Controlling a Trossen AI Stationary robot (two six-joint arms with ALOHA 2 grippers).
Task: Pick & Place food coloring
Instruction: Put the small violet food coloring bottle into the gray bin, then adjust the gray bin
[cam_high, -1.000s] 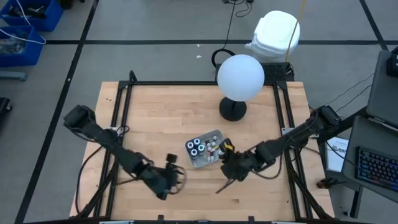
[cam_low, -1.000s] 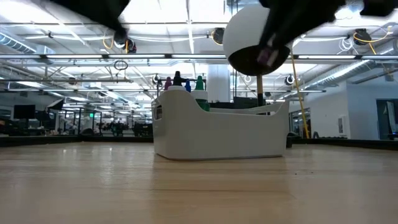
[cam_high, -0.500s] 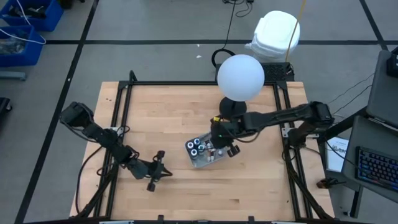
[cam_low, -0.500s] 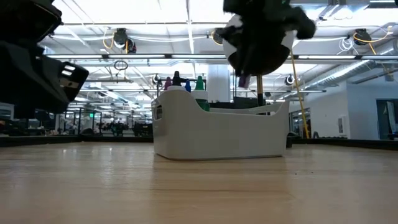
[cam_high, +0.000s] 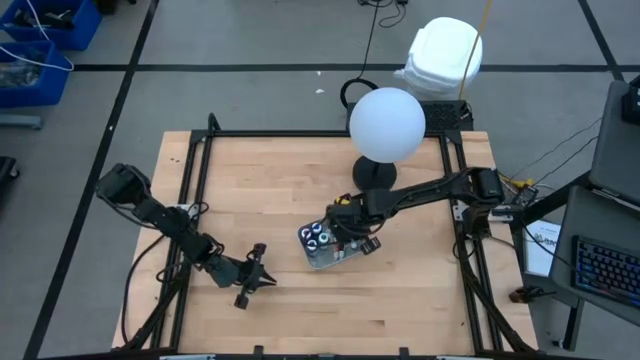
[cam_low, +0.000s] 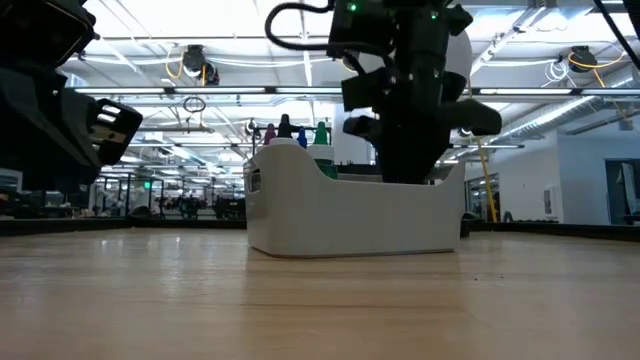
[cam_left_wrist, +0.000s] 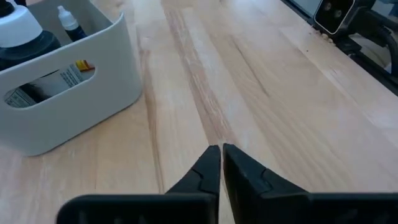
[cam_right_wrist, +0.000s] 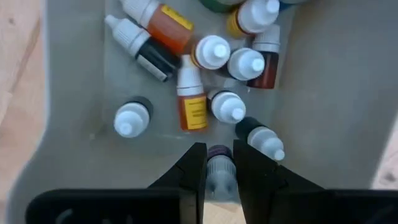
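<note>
A pale bin stands mid-table and holds several food coloring bottles with white caps, lying and standing on its floor; some are orange, yellow or dark. My right gripper hangs over the bin's inside, shut on one small bottle. In the low view the bin's wall hides its fingertips. My left gripper rests shut and low at the near left, pointing toward the bin, with nothing between its fingers. My right gripper pinches a small bottle with a purplish-grey end between its two fingers. The fingers come from above, pointing steeply down into the bin. The bottle sits just above the bin's floor beside a dark white-capped bottle; whether it touches the floor, I cannot tell.
A white globe lamp on a dark round base stands just beyond the bin on the far side. Black frame rails edge the table. Bare wood lies near, and more to the left of the bin.
My right gripper has swung from the table's near right, beside the bin, toward the far left until it stands over the bin, then tipped downward and sunk into it. My left gripper has drawn back toward the left edge, sunk lower and shut, then kept still.
</note>
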